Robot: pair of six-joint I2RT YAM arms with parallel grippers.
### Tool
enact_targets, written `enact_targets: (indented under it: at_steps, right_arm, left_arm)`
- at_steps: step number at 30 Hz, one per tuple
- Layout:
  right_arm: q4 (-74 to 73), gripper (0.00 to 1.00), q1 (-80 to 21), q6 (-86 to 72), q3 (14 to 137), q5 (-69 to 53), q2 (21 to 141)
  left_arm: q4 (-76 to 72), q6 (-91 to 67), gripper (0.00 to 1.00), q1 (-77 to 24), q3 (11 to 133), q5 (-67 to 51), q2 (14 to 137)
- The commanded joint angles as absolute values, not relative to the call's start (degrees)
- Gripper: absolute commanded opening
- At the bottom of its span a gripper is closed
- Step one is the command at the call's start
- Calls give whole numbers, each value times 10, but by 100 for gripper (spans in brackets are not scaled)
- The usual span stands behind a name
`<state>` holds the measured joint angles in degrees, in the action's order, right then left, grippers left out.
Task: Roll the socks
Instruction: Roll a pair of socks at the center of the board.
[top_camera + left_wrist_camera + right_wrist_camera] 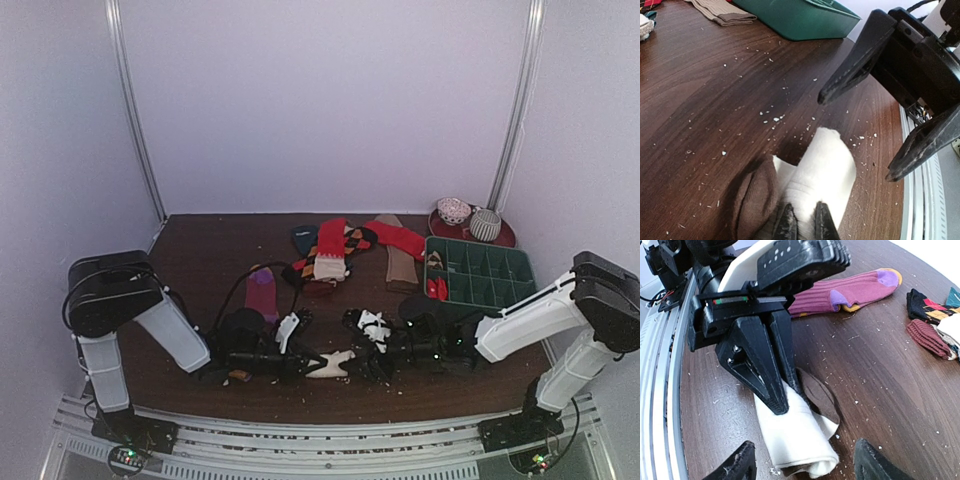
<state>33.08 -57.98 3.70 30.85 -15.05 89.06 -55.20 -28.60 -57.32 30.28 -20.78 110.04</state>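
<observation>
Left end effector clamped the cream-and-brown sock at the near edge of the surface, likely to hold it rolled; right end effector gaped open.

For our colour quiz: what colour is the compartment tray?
The compartment tray is green; top external view.

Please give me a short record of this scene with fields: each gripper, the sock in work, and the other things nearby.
left gripper: shut on the cream-and-brown sock
right gripper: open, facing the sock's loose end
cream-and-brown sock: bunched, lying on the table
purple sock: flat, farther back, untouched
green tray: far right of the table
</observation>
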Motion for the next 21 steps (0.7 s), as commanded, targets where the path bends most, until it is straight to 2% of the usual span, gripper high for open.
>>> enact_targets:
  at_steps: [1,9,11,16,21]
  right_arm:
    - [347,68,-584,54,322,-160,911]
    - [298,65,-584,21,352,-194,971]
    - [286,61,-584,4,354,-206,976]
    - [274,44,-584,-50,335,-232,983]
    - [268,33,-577,-107,329,-266,991]
  left_arm:
    - [-414,-296,0,-578,276,-217,1143]
    - [-414,-289,0,-578,282,-219,1150]
    - [-415,-289,0,-578,282,-217,1150]
    - [-419,-289,0,-578,283,-210,1152]
    - [-424,-284,0,-578,300,-211,1162]
